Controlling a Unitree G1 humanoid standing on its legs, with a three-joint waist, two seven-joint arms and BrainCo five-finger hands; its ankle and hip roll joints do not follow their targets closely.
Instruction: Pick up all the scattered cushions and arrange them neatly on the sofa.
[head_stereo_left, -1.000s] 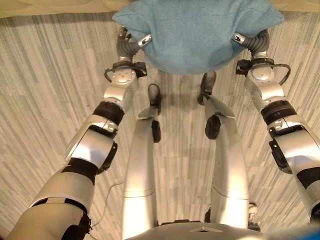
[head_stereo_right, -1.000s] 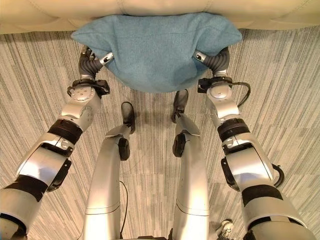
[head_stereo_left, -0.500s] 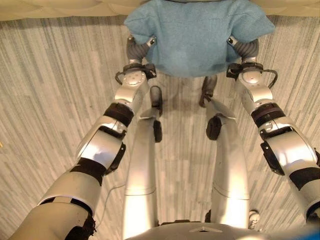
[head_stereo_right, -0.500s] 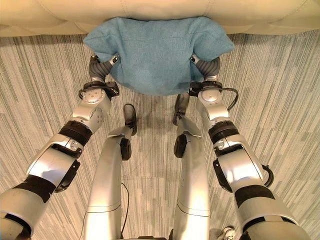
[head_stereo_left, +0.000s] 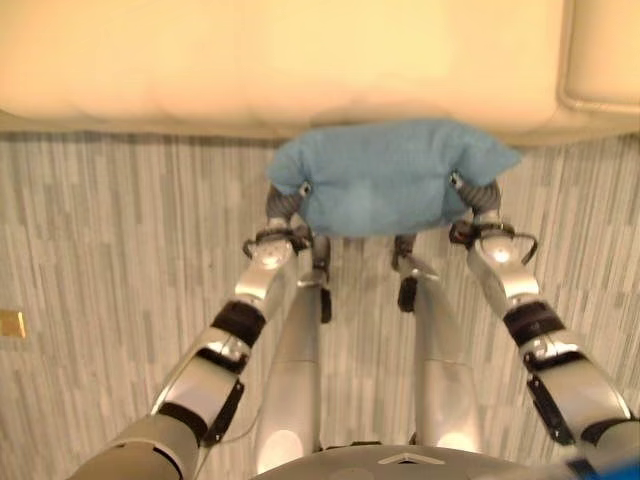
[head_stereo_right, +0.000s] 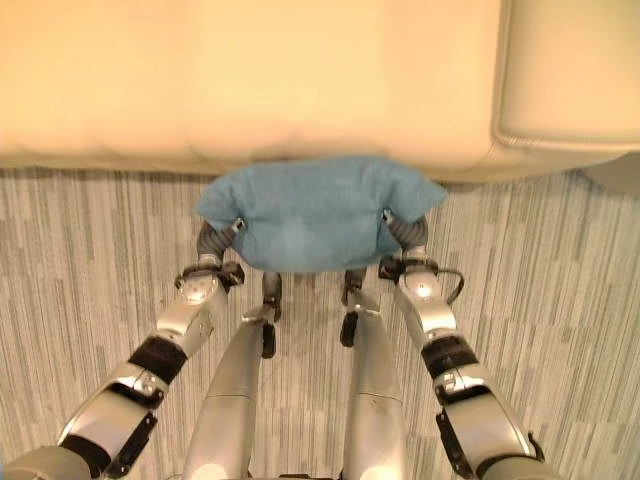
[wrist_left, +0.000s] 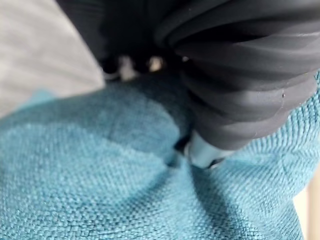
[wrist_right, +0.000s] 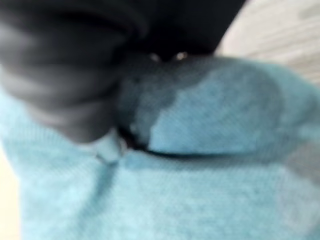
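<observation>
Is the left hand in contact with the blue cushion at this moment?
Touching. In the left wrist view the left hand presses into the blue cushion, denting the fabric where they meet. The head views show both wrists tucked against the cushion's sides.

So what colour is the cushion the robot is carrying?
Teal blue, plain woven fabric cushion; the left wrist view shows it best.
</observation>
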